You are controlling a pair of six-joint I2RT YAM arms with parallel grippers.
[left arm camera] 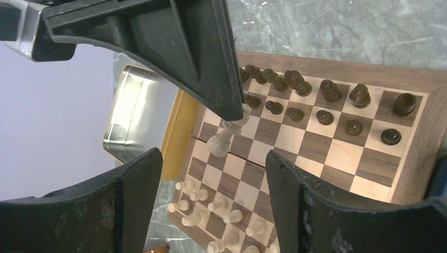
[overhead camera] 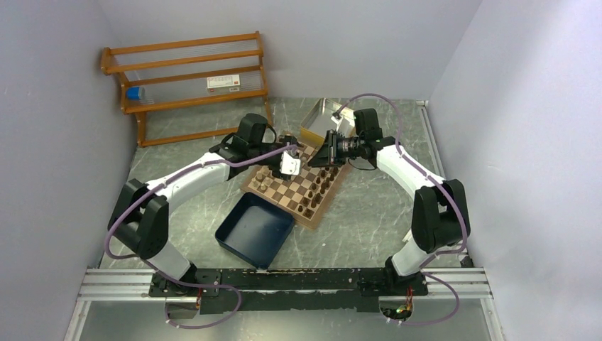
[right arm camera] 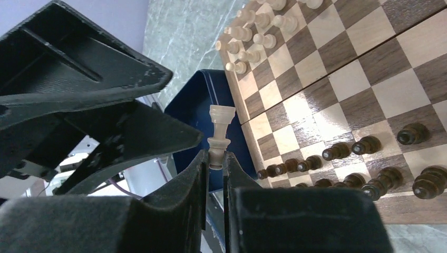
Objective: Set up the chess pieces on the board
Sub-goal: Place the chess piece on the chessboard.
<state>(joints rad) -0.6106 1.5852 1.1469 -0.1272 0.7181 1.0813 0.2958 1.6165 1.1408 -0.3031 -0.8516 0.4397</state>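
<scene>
The board [overhead camera: 287, 197] lies mid-table. Dark brown chess pieces [left arm camera: 327, 100] stand in two rows on one side, and light tan pieces [left arm camera: 211, 211] cluster on the opposite side. My right gripper [right arm camera: 215, 161] is shut on the top end of a light tan piece [right arm camera: 219, 132] and holds it sideways above the board's edge. That piece also shows in the left wrist view [left arm camera: 226, 138], under the right gripper's fingers [left arm camera: 211, 79]. My left gripper [left arm camera: 213, 205] is open and empty, facing the held piece a short way off. In the top view the two grippers meet over the board's far corner [overhead camera: 312, 155].
A navy blue tray [overhead camera: 255, 229] sits by the board's near-left side. A shiny metal tin [left arm camera: 137, 113] with a yellow outside stands by the board's far corner. A wooden rack [overhead camera: 188, 78] stands at the back left.
</scene>
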